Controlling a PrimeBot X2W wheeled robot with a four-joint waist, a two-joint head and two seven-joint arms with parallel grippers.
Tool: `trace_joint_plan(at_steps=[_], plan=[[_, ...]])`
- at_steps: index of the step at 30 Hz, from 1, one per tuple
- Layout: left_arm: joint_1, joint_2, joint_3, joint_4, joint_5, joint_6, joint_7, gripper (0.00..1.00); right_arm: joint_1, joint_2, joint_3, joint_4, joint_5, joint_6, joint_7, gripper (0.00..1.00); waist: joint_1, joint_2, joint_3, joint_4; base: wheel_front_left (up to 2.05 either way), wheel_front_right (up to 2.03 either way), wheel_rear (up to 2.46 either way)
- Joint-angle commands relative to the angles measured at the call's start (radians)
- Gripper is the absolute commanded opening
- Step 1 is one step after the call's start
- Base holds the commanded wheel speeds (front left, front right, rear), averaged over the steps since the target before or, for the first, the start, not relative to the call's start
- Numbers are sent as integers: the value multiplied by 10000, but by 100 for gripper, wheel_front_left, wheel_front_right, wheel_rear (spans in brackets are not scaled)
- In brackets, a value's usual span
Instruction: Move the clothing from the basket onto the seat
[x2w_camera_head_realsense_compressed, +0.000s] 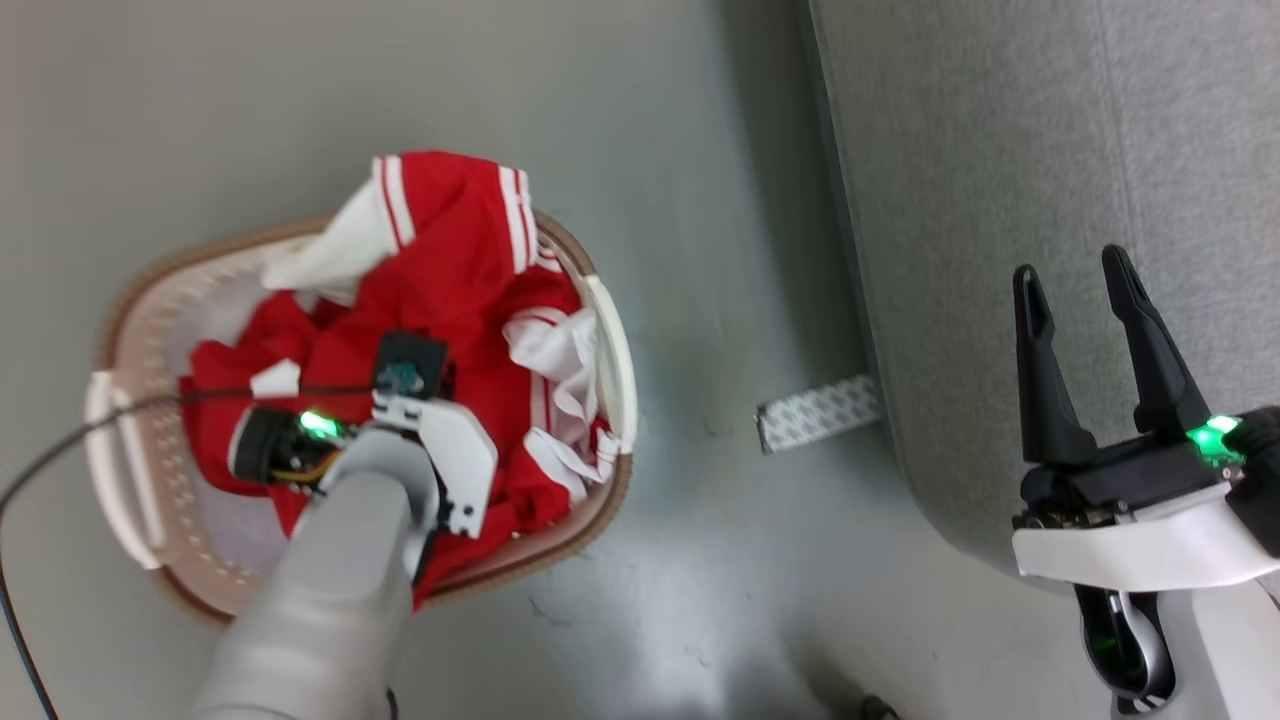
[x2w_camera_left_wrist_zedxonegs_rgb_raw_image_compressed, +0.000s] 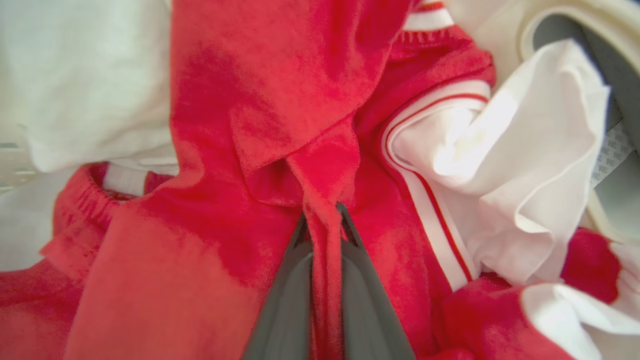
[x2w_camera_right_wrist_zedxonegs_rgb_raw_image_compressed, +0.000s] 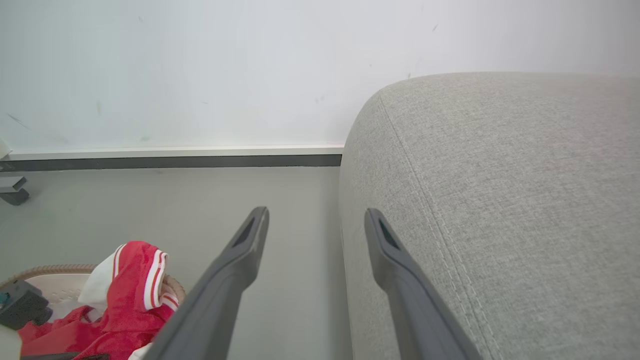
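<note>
The clothing (x2w_camera_head_realsense_compressed: 450, 290) lies heaped in the basket (x2w_camera_head_realsense_compressed: 180, 262) and leaves its left end empty. On the far side 1 red fold with 2 white striped bands rises above the brown rim. The cloth is bright red, soft and crumpled, with white panels bunched at the far side and by the handle (x2w_camera_head_realsense_compressed: 615, 340) on the right. How many garments make up the heap cannot be told.

In the left wrist view the clothing (x2w_camera_left_wrist_zedxonegs_rgb_raw_image_compressed: 240, 100) shows a narrow ridge of red cloth pinched between the 2 dark fingers (x2w_camera_left_wrist_zedxonegs_rgb_raw_image_compressed: 285, 300) of the left end effector (x2w_camera_left_wrist_zedxonegs_rgb_raw_image_compressed: 322, 220), which is closed tight on that fold. To the right of it lie white hems edged with thin red stripes.

There is 1 basket, oval, white and perforated, with 2 white handles, standing on the grey floor (x2w_camera_head_realsense_compressed: 700, 150). A black cable (x2w_camera_head_realsense_compressed: 60, 450) crosses its left handle toward the left arm.

The 1 seat (x2w_camera_head_realsense_compressed: 1000, 200), light grey with stitched seams, stands to the right of the basket with bare floor between them. A patterned strip of tape (x2w_camera_head_realsense_compressed: 818, 412) lies on the floor at the seat's base.

The right end effector (x2w_camera_head_realsense_compressed: 1072, 270) is above the seat's edge, its 2 fingers spread wide and holding nothing. In the right wrist view, the right end effector (x2w_camera_right_wrist_zedxonegs_rgb_raw_image_compressed: 316, 215) has 1 finger before the floor and 1 before the seat (x2w_camera_right_wrist_zedxonegs_rgb_raw_image_compressed: 500, 200). The clothing (x2w_camera_right_wrist_zedxonegs_rgb_raw_image_compressed: 125, 300) and the basket (x2w_camera_right_wrist_zedxonegs_rgb_raw_image_compressed: 45, 271) are at lower left, with a pale wall (x2w_camera_right_wrist_zedxonegs_rgb_raw_image_compressed: 200, 75) behind.
</note>
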Motion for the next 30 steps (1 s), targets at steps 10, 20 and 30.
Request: trace_joint_plan(at_steps=[10, 20, 30], plan=[[1910, -328, 80, -699, -1416, -639, -1445, 0, 1438, -328, -456, 563, -224, -21, 6, 100, -1, 0, -3743, 1721, 0, 0, 0], [3685, -321, -824, -3025, -2782, -518, -1584, 0, 2953, -439, -504, 940, -448, -21, 6, 100, -1, 0, -6334, 2623, 0, 0, 0], [4657, -190, -847, -4631, -3158, -237, -1413, 0, 3946, -327, -376, 1141, -536, -21, 6, 100, -1, 0, -7929, 2746, 0, 0, 0]])
